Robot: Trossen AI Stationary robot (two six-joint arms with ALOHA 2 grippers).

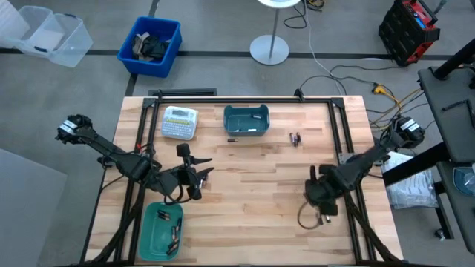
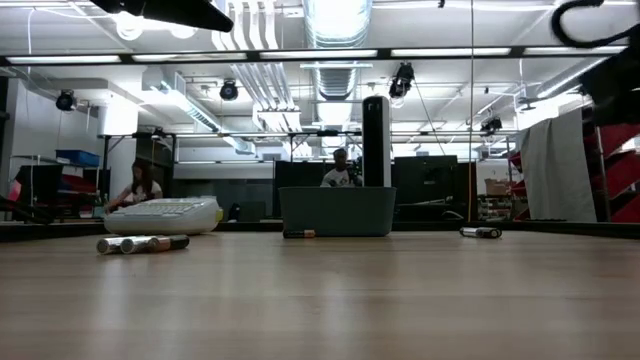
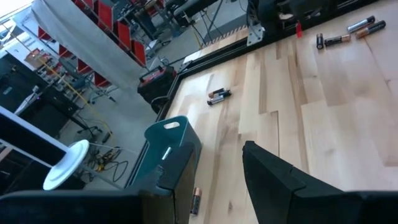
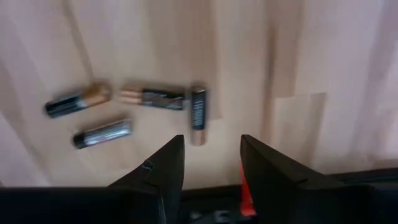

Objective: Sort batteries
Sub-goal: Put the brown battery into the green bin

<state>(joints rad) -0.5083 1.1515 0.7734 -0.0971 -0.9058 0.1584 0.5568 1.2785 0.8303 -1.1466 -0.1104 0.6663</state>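
Observation:
Several batteries (image 4: 152, 96) lie loose on the wooden table, just ahead of my right gripper (image 4: 211, 165). That gripper is open, low over the table's near right part (image 1: 323, 209), and touches none of them. My left gripper (image 1: 194, 165) hangs open over the table's left middle, with nothing between its fingers (image 3: 273, 177). A pair of batteries (image 1: 295, 138) lies right of the far teal bin (image 1: 246, 121), and a single one (image 1: 231, 139) lies in front of it. The near-left teal bin (image 1: 152, 236) has batteries (image 1: 175, 231) in it.
A white label-maker (image 1: 179, 122) sits left of the far teal bin. The low view shows three batteries (image 2: 140, 243) in a row at its left. A black frame (image 1: 245, 97) runs along the table's far edge. Bare wood lies between the two arms.

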